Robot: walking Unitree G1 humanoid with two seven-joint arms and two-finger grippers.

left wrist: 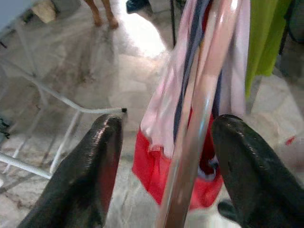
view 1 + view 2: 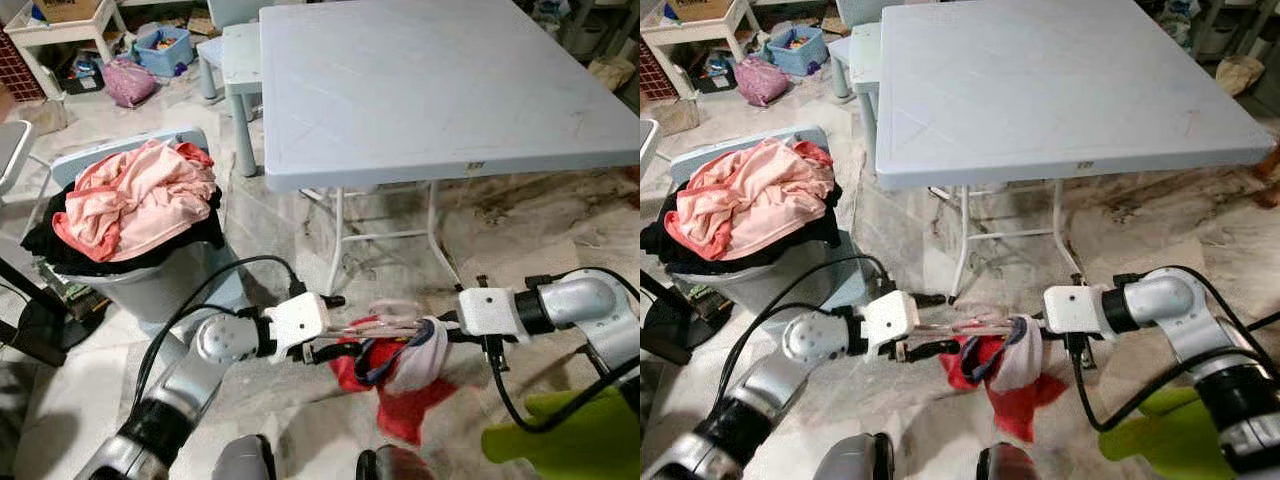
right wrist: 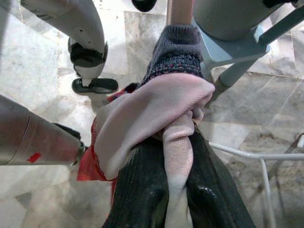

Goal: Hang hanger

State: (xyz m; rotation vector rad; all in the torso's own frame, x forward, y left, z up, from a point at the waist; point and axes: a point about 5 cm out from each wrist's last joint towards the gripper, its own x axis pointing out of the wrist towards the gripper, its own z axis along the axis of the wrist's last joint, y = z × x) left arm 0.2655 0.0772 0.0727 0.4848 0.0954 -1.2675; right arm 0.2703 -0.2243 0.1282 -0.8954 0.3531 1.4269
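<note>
A pale pink translucent hanger (image 2: 388,318) hangs level between my two arms, low over the marble floor. A red, white and navy garment (image 2: 400,378) is draped on it and sags down. My left gripper (image 2: 335,347) is open at the hanger's left end. In the left wrist view the hanger's bar (image 1: 199,118) runs between its black fingers (image 1: 90,175), nearer one of them. My right gripper (image 3: 176,190) is shut on the pink cloth of the garment (image 3: 152,123) at the hanger's right end.
A grey laundry bin (image 2: 150,285) heaped with pink clothes (image 2: 135,200) stands to my left. A white folding table (image 2: 430,90) is ahead, its thin legs (image 2: 335,240) just beyond the hanger. Green cloth (image 2: 570,440) lies at the lower right. Storage clutter sits far left.
</note>
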